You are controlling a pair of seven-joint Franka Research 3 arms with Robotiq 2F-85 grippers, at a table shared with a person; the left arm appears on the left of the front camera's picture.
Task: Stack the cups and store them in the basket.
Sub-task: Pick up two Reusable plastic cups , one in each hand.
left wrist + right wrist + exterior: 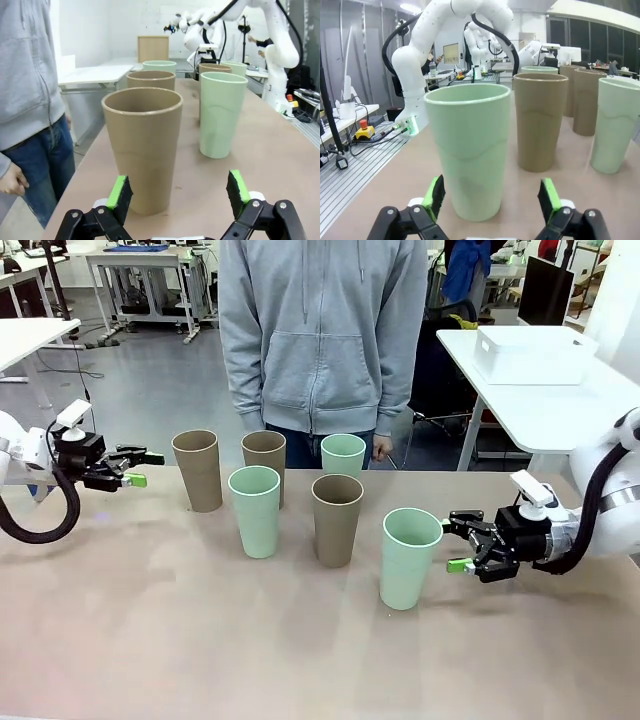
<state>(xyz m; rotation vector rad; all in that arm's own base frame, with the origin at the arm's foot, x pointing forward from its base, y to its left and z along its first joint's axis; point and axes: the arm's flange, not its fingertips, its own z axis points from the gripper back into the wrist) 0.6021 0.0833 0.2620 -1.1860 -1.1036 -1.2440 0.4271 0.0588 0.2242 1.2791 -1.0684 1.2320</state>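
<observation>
Six cups stand upright on the table. Three are tan brown, at the back left (pixel 198 470), back middle (pixel 264 462) and centre (pixel 337 520). Three are mint, at the back (pixel 343 455), centre left (pixel 255 510) and front right (pixel 410 558). My left gripper (pixel 135 468) is open, a short way left of the back-left brown cup (pixel 143 150). My right gripper (pixel 462 545) is open just right of the front-right mint cup (pixel 468 150), not touching it. The white basket (pixel 530 352) sits on a separate table at the far right.
A person in a grey hoodie (pixel 322 335) stands at the far edge behind the cups, hands down. The brown tabletop (pixel 200 640) lies bare in front of the cups. A gap separates this table from the white side table (pixel 560 410).
</observation>
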